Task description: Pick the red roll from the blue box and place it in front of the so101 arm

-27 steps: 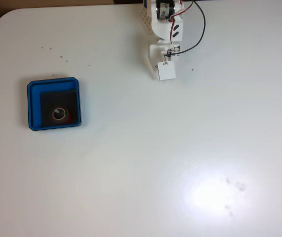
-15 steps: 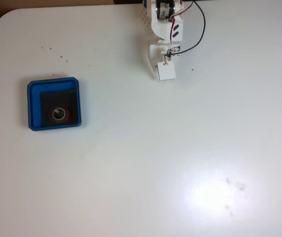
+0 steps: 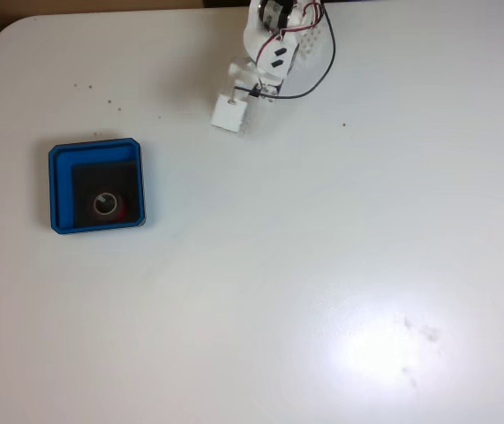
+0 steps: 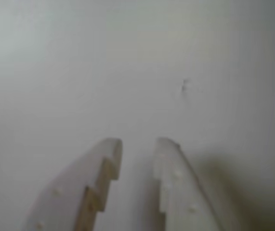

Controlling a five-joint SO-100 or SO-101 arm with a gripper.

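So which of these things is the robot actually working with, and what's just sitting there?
Part of the job:
- red roll, lying inside the blue box
- blue box, at the left of the fixed view
- arm, with its gripper empty over bare table

Just there:
- white table
- small dark specks on it

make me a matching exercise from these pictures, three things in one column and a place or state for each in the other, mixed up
Things:
1. red roll
2. blue box
3. gripper

Places or states:
A. on the white table, left side of the fixed view
B. fingers a little apart over bare table, holding nothing
C. on the black floor inside the tray

Pairs: 1-C, 2-A, 3-B
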